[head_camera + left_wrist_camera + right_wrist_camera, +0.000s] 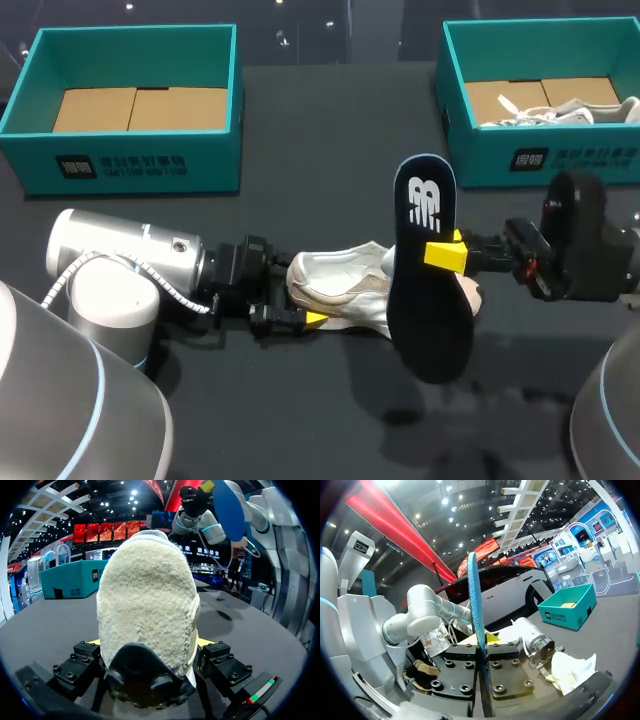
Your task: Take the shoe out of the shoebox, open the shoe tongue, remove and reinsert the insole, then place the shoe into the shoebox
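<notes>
Two pincers (298, 297) (441, 255) inward: shoe (345, 285), upright insole (432, 325)

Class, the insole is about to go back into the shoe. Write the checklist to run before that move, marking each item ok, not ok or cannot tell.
1. Right gripper shut on the insole: ok, both fingers pinch its edge.
2. Left gripper shut on the shoe: ok, the heel sits clamped between the fingers.
3. Shoe resting on the table: ok.
4. Insole clear of the shoe: ok, held upright above it.
5. Tongue pulled open: cannot tell.
</notes>
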